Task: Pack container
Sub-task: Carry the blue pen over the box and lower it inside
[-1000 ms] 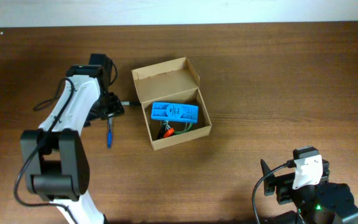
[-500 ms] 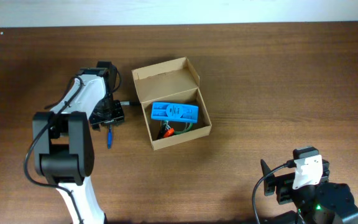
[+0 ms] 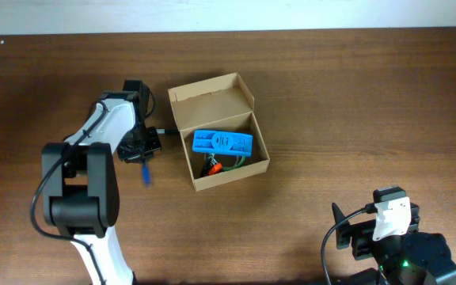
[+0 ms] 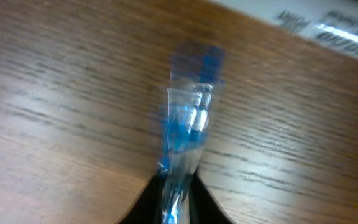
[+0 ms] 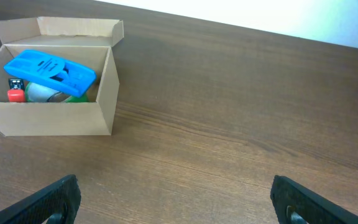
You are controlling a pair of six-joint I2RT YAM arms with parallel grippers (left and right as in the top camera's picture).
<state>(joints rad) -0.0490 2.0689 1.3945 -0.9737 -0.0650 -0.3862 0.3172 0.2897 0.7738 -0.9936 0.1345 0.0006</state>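
At lower right, our right gripper [image 5: 176, 202] rests with its fingers spread wide. Left of centre, our left gripper [image 4: 174, 205] pinches a blurred blue-and-clear plastic pen [image 4: 185, 124]. Just right of it, the small tan cardboard box [image 3: 232, 173] stands open, holding a flat blue plastic case [image 3: 222, 142].

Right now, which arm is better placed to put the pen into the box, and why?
Left. The left gripper holds the pen beside the box; the right gripper sits open, well away from both.
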